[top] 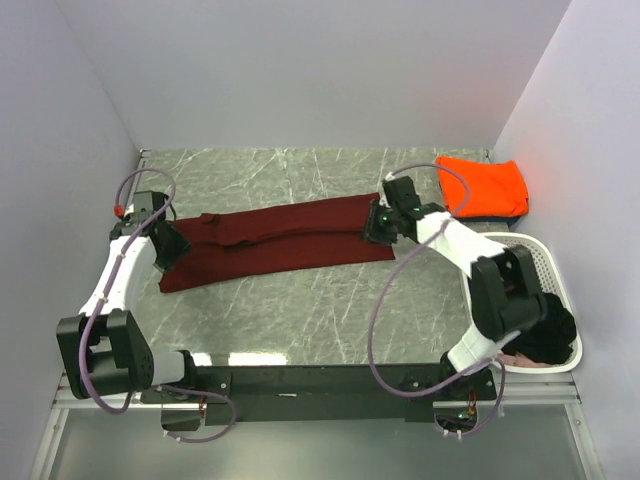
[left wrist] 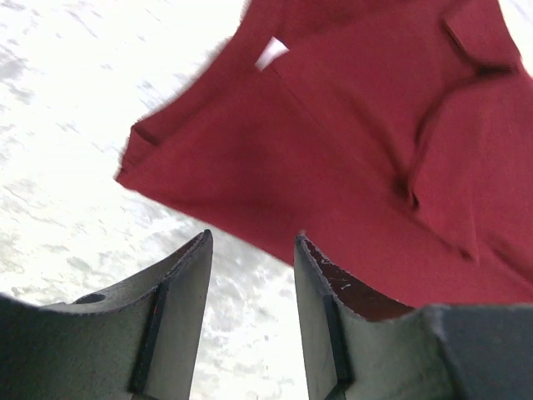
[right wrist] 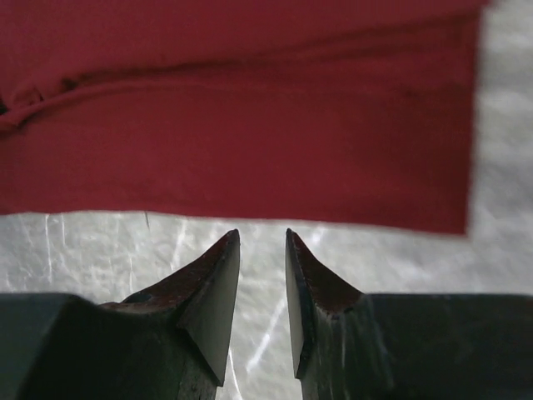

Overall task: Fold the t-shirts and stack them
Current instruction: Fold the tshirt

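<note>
Two pale walls (top: 60, 130) close in the grey marbled table (top: 300, 320) at left and right, and a third runs across the far side. Close to the left wall, the left gripper (top: 172, 246) hangs low over the table. Its fingers (left wrist: 179, 300) stand moderately apart with only marble showing between them, and it has hold of nothing. Just ahead of its tips and to their right begins the maroon t-shirt (top: 280, 240), lying flat as a long folded band with a sleeve edge and a small white tag at this end.

The band stretches away to the right gripper (top: 378, 226), which sits at its other end. That gripper's jaws leave a narrow slit with bare table in it, gripping nothing. The shirt's straight hem lies just ahead of its tips, and the corner of the cloth is ahead and to the right.

Bare marble shows in a broad strip on the near side of the shirt and in another beyond it.

Farther right of the right gripper, by the far corner, the folded orange t-shirt (top: 482, 185) rests, possibly on a darker piece. Nearer, against the right wall, a white basket (top: 545, 258) holds dark cloth (top: 548, 335).
</note>
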Controlling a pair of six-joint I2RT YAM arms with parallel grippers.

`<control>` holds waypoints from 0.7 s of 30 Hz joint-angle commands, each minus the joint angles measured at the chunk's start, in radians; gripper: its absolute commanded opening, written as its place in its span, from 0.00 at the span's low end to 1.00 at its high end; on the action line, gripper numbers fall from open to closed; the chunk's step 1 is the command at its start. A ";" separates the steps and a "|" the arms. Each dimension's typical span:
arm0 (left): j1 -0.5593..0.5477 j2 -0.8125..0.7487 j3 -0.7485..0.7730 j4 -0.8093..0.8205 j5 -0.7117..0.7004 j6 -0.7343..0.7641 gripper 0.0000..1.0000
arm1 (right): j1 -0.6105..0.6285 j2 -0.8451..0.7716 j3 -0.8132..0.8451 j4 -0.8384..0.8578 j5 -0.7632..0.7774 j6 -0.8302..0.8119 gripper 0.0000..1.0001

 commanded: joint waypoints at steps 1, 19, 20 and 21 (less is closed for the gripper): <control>-0.045 -0.040 0.010 -0.035 -0.004 0.016 0.50 | 0.021 0.112 0.093 0.055 -0.020 0.015 0.35; -0.131 -0.044 -0.064 0.033 0.036 0.035 0.51 | -0.076 0.502 0.519 -0.044 0.021 0.015 0.36; -0.134 -0.040 -0.066 0.036 0.039 0.033 0.51 | -0.079 0.502 0.530 -0.050 0.018 0.013 0.36; -0.139 -0.037 -0.069 0.040 0.048 0.033 0.51 | -0.080 0.498 0.536 -0.057 0.015 0.007 0.36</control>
